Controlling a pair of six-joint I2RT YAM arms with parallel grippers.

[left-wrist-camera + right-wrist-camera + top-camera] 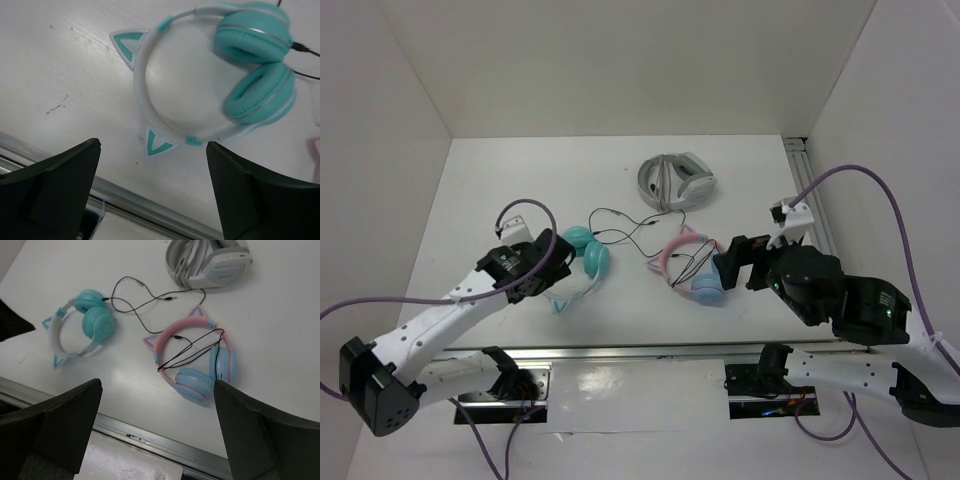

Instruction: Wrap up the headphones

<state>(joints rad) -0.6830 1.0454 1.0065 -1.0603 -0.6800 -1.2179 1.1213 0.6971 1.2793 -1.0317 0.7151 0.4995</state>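
The teal headphones (582, 262) lie flat on the white desk (500, 190), at about 9 o'clock from the pink-and-blue cat-ear headphones (695, 268) and well apart from them. In the left wrist view the two teal ear cups sit folded close together at 2 o'clock. The whitish headband curves away from them towards 9 o'clock, with one pointed ear at 10 o'clock and the other at 6 o'clock on the band. A thin black cable (145, 287) leaves the teal cups and trails loose over the desk towards 3 o'clock, ending near the pink headband. It is not wound round anything.

The left pincer (152, 144) hangs over the headband side of the teal pair, at its 8 o'clock in the overhead view. Its fingers are spread wide and hold nothing; no contact with the band shows. The right pincer (157, 384) is also spread wide and empty, hanging at the 3 o'clock side of the pink-and-blue pair, which has its own dark cord looped across its band. The grey-white folded headphones (675, 180) rest at 12 o'clock from that pair, farther back on the desk
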